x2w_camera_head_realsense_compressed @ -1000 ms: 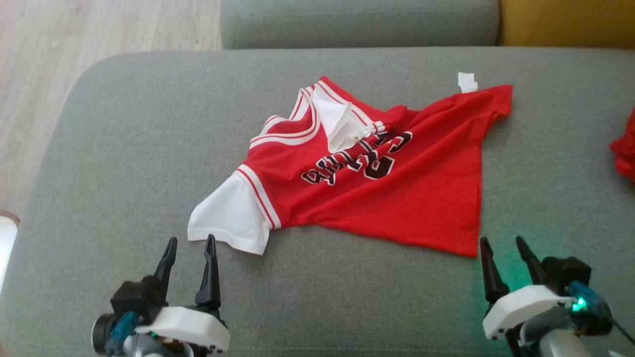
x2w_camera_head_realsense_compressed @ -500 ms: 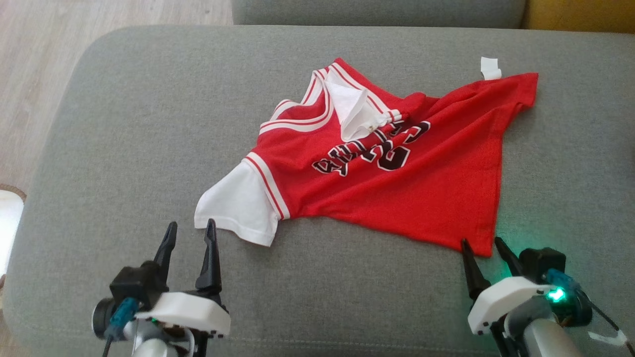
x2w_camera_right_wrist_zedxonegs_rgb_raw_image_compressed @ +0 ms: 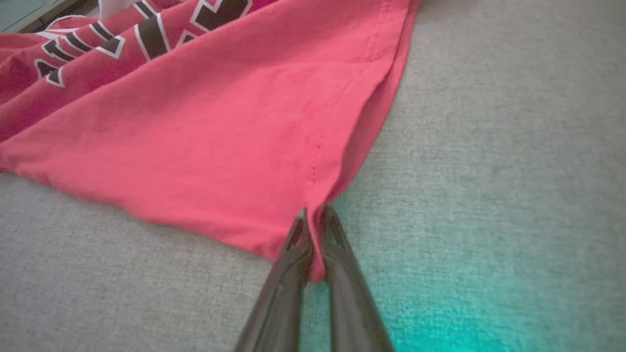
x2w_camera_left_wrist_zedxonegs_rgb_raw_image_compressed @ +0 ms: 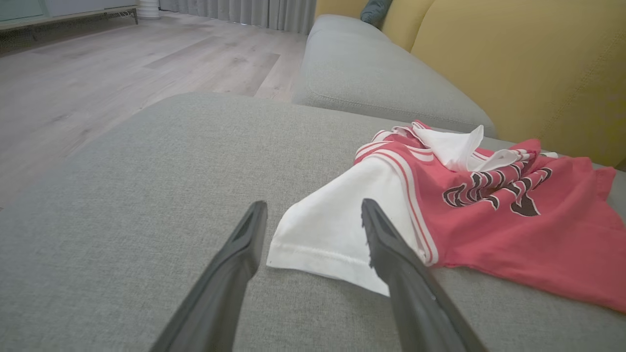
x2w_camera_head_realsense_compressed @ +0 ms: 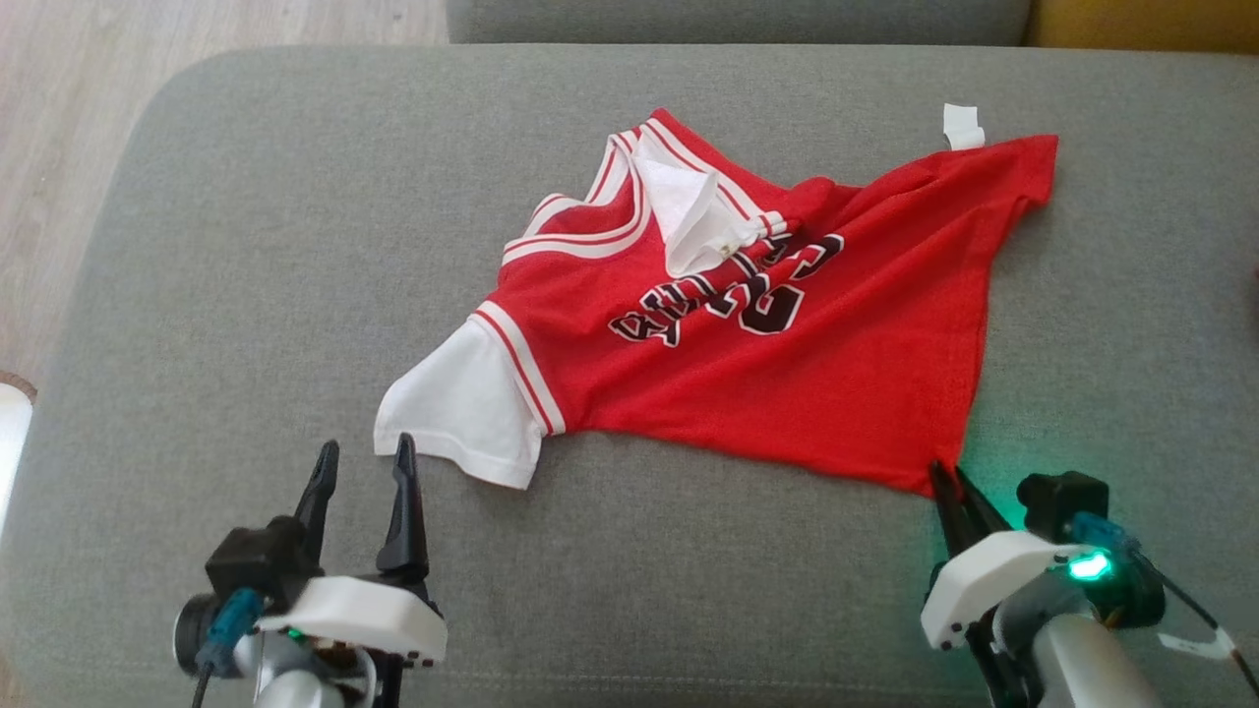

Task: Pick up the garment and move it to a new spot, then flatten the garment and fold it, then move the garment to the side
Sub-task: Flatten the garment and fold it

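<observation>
The garment (x2w_camera_head_realsense_compressed: 787, 334) is a red jersey with white sleeves and black lettering, spread crumpled on a grey sofa cushion (x2w_camera_head_realsense_compressed: 246, 246). My right gripper (x2w_camera_head_realsense_compressed: 946, 480) is shut on the garment's near right hem corner; the right wrist view shows red cloth (x2w_camera_right_wrist_zedxonegs_rgb_raw_image_compressed: 220, 146) pinched between the two fingers (x2w_camera_right_wrist_zedxonegs_rgb_raw_image_compressed: 337, 274). My left gripper (x2w_camera_head_realsense_compressed: 364, 454) stands open just short of the white sleeve (x2w_camera_head_realsense_compressed: 457, 413). In the left wrist view that sleeve's hem (x2w_camera_left_wrist_zedxonegs_rgb_raw_image_compressed: 323, 239) lies between the spread fingertips (x2w_camera_left_wrist_zedxonegs_rgb_raw_image_compressed: 391, 254), not gripped.
A white label (x2w_camera_head_realsense_compressed: 962, 126) sticks out at the garment's far right corner. A second grey cushion (x2w_camera_head_realsense_compressed: 738, 20) lies beyond, with a yellow backrest (x2w_camera_left_wrist_zedxonegs_rgb_raw_image_compressed: 513, 63) behind. Wooden floor (x2w_camera_head_realsense_compressed: 59, 147) lies past the cushion's left edge.
My right gripper moved down and to the left to the hem corner and shut on it. The left gripper stays open by the sleeve. The camera shifted a little.
</observation>
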`<state>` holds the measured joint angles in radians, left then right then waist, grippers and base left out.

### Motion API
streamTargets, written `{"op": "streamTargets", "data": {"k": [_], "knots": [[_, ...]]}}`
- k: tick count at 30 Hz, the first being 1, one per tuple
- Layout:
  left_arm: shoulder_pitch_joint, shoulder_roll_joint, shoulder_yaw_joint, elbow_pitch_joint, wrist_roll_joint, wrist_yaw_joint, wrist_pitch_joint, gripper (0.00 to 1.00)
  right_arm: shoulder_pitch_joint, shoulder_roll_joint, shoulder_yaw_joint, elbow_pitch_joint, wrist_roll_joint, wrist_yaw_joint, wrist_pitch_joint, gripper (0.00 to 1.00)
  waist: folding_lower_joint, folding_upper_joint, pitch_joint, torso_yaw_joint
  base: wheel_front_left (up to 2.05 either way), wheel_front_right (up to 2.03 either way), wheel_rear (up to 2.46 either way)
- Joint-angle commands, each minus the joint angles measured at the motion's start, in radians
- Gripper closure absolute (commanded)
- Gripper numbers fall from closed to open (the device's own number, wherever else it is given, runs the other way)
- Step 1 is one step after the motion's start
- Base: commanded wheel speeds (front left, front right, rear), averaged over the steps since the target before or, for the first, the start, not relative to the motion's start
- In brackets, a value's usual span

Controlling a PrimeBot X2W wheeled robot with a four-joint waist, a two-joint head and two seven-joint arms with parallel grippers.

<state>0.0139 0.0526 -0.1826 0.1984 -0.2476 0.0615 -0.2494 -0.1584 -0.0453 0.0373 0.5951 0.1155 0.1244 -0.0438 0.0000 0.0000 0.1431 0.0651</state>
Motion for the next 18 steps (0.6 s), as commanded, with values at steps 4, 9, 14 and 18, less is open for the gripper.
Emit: {"op": "streamTargets", "data": {"k": [4, 9, 14, 18], "knots": [[-0.039, -0.002, 0.034, -0.002, -0.011, -0.009, -0.012, 0.00, -0.018, -0.005, -0.061, -0.054, -0.039, 0.006, -0.016, 1.00, 0.0000, 0.0000, 0.001, -0.012, 0.00, 0.00, 0.00], [-0.039, -0.002, 0.011, 0.073, -0.025, -0.035, -0.012, 0.00, -0.019, -0.005, -0.165, -0.129, -0.099, 0.006, -0.014, 1.00, 0.0000, 0.0000, -0.003, -0.022, 0.00, 0.00, 0.00], [-0.048, -0.002, -0.014, 0.149, -0.051, -0.058, 0.030, 0.00, -0.012, -0.005, -0.196, -0.178, -0.117, 0.006, 0.005, 1.00, 0.0000, 0.0000, -0.005, -0.028, 0.00, 0.00, 0.00], [-0.065, -0.001, -0.014, 0.193, -0.063, -0.062, 0.045, 0.00, -0.007, -0.005, -0.187, -0.197, -0.108, 0.006, 0.011, 1.00, 0.0000, 0.0000, -0.004, -0.031, 0.00, 0.00, 0.00]]}}
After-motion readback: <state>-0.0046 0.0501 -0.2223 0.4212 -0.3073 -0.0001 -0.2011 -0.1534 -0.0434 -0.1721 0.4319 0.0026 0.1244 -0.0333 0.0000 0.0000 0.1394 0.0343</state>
